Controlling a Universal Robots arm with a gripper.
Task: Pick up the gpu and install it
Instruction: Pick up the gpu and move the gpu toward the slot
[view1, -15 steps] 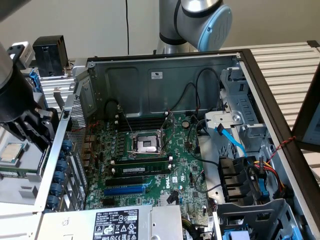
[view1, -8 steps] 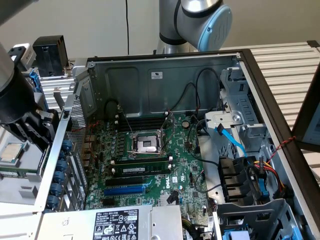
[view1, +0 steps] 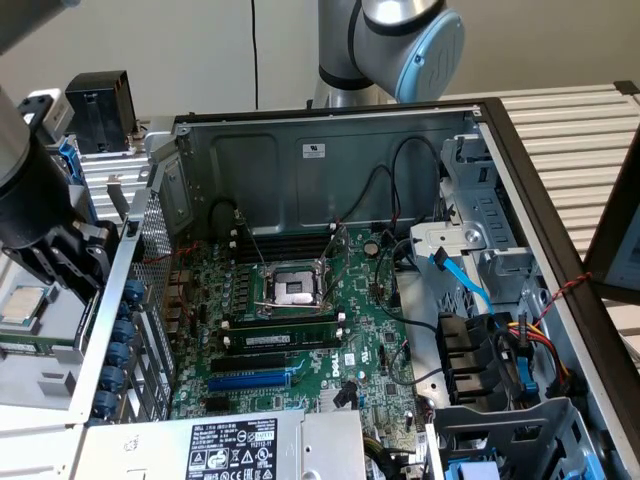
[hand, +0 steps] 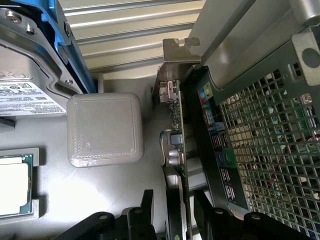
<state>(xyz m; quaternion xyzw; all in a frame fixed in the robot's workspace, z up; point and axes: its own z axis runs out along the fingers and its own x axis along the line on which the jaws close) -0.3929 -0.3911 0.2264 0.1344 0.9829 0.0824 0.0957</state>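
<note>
The gpu (hand: 175, 135) — a green circuit card with silver end bracket — stood edge-on between the open jaws of the black gripper (hand: 175, 212).

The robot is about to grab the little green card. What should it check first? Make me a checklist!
1. Is the end effector open? Ok, its fingers stand apart.
2. Is the gpu between the fingers? Ok, it stands on edge with one finger on each side.
3. Is the grey block out of the way? Ok, there is a gap between it and the gpu.
4. Is the mesh case wall clear of the gpu? Cannot tell, they are very close.
5. Is the blue slot on the motherboard free? Ok, nothing sits in it.
</note>
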